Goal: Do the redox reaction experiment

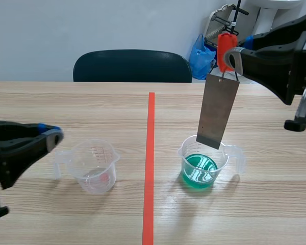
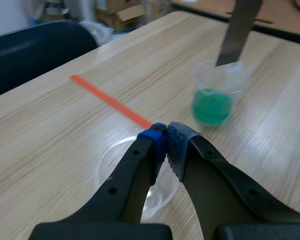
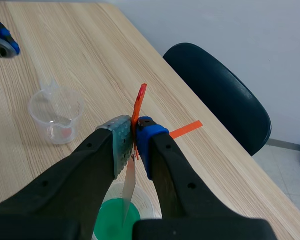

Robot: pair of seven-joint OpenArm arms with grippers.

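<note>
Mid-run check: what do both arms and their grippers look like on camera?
The left arm and right arm are black, thick and tapering. The left gripper has two thick black fingers, one tipped with a blue pad, the other with a grey dotted pad. The right gripper matches: grey-green dotted pad, blue tip.

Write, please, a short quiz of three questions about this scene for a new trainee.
1. Multiple choice: what hangs under the orange clip that the right gripper holds?
A) a metal plate
B) a glass rod
C) a spoon
2. True or false: the left gripper is shut and holds nothing.
3. Fill in: the liquid in the cup below the plate is ____ in colour.

Key: 1 A; 2 true; 3 green.
</note>
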